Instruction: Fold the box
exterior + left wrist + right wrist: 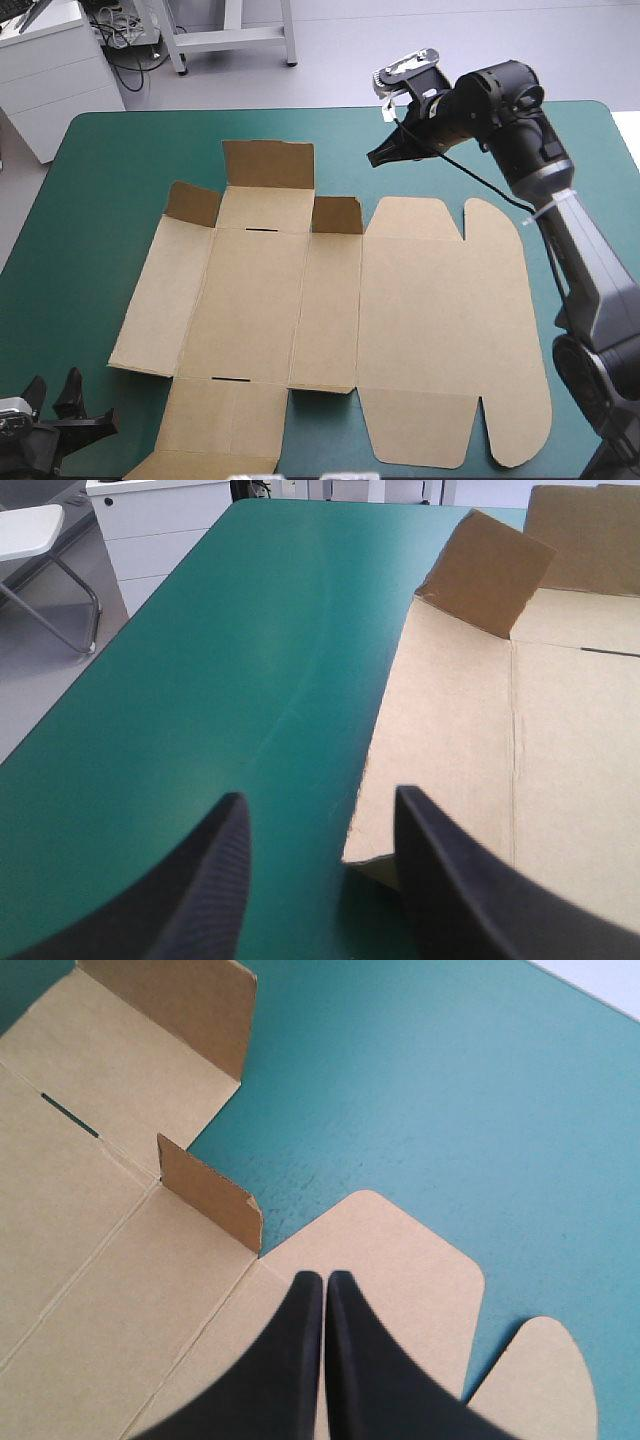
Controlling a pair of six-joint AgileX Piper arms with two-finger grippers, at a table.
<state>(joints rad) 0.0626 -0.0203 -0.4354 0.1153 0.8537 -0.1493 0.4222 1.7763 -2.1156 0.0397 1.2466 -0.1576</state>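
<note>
High view: your flat brown cardboard box [330, 320] lies mid teal-green counter [90, 200]. The black-finned right end effector [378, 157], pressed together, hovers above its far edge, likely to push; the left end effector [318, 798], spread, faces its near-left corner.

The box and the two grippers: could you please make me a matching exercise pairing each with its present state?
1. left gripper
2. right gripper
3. box

a. shut, raised above the table
b. lying mostly flat, three far flaps raised
c. open, low by the box's near left corner

Pairs: 1-c, 2-a, 3-b.
</note>
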